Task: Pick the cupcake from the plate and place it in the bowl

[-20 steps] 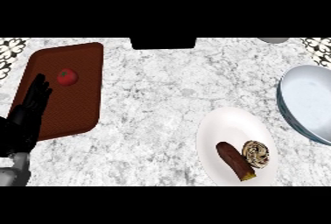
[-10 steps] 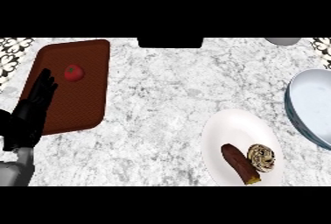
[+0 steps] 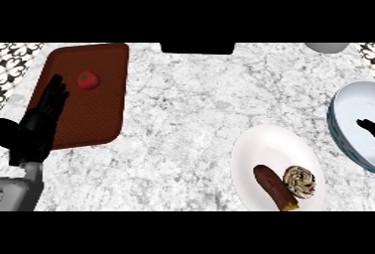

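Note:
The cupcake (image 3: pixel 300 179), pale with dark swirls, lies on the white plate (image 3: pixel 264 149) at the lower right, beside a long brown piece of food (image 3: pixel 275 188). The pale blue bowl (image 3: pixel 344 111) is cut off by the right edge, just up and right of the plate. A small black part of my right hand (image 3: pixel 364 125) shows over the bowl's inside at the right edge; the rest of it is out of view. My left hand (image 3: pixel 40 124) rests open at the far left, fingers up, over the edge of a brown board.
A brown board (image 3: pixel 95 114) at the upper left carries a red tomato (image 3: pixel 88 80). A grey round object (image 3: pixel 327 47) peeks in at the top right. Marbled counter (image 3: pixel 183 124) spreads between the board and the plate.
A black part of my right hand has come into view over the bowl. The plate, bowl and board sit slightly further right in the picture. My left hand keeps its pose.

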